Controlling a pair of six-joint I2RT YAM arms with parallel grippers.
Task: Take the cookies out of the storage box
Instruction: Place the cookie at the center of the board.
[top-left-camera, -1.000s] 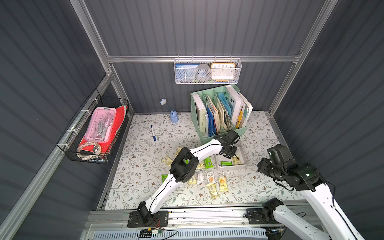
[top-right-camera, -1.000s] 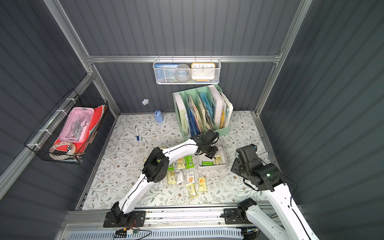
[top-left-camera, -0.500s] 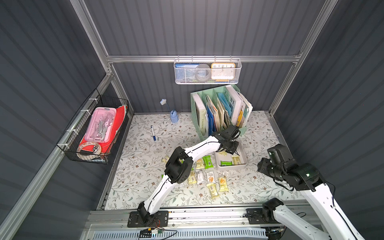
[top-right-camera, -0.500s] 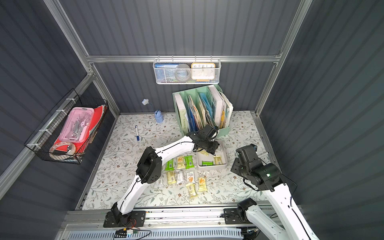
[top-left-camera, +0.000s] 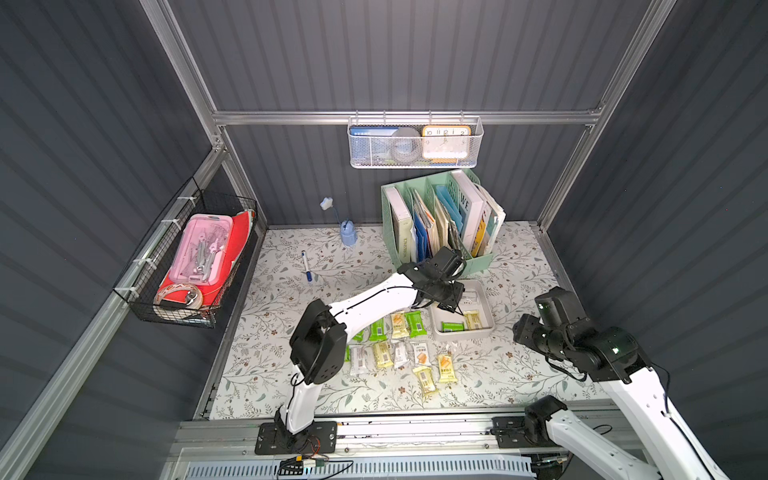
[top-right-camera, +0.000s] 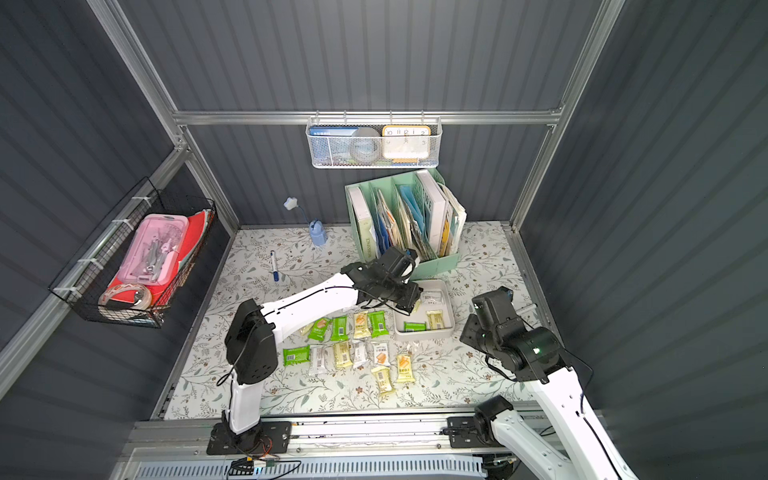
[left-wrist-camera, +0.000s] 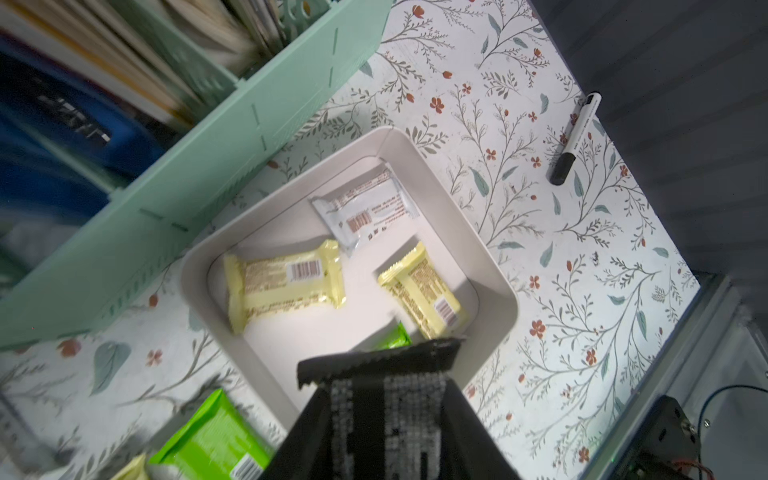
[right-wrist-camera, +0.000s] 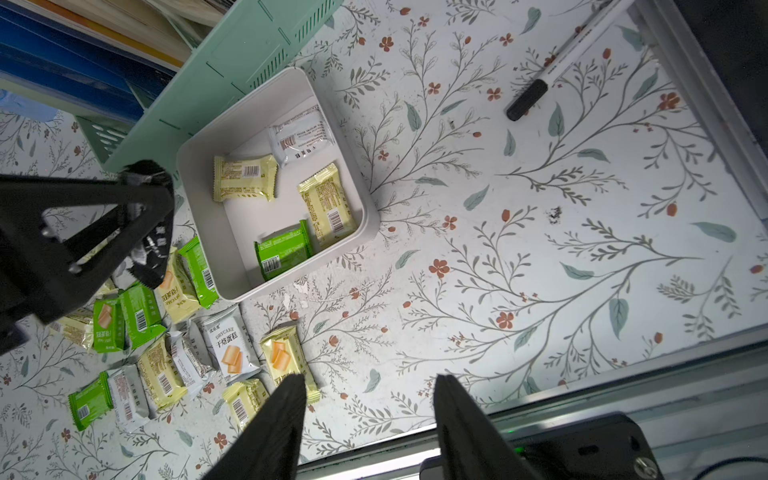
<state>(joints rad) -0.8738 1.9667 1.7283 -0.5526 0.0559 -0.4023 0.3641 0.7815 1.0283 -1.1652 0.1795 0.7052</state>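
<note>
Storage box (top-left-camera: 462, 335) (top-right-camera: 424, 334) sits on the floral table (top-left-camera: 519, 266), its far side just beside the base of the mint-green file organiser (top-left-camera: 436, 224). Four cookies (left-wrist-camera: 286, 282) lie flat on the box floor, barcodes up: one whitish-silver packet (right-wrist-camera: 299, 139) in the corner nearest the organiser, two pale yellow packets (right-wrist-camera: 245, 176) mid-box, and one green packet (right-wrist-camera: 282, 249) against the near wall. Outside the box, a spread of packets (top-right-camera: 360, 325) covers the table on the left-arm side and toward the front rail. There are roughly a dozen, green, pale yellow and whitish, in loose rows, some overlapping, the nearest ones touching or almost touching the box wall. Left gripper (top-left-camera: 448, 306) (left-wrist-camera: 374, 399) is reached out over the box edge that faces this spread. Its jaws are closed part-way on a black packet (left-wrist-camera: 376, 359) (right-wrist-camera: 150, 245), pinched flat between the fingers with its serrated end sticking out past the tips. The held packet is clear of the box floor; in the right wrist view it hangs just outside the box wall, above the table packets. Exact height cannot be told. Right gripper (right-wrist-camera: 370, 399) is held well apart from the box, near the front right of the table, fingers spread wide with nothing between them, bare tabletop below. A black-capped marker (right-wrist-camera: 528, 99) lies on the table beyond the box, near the right edge.
</note>
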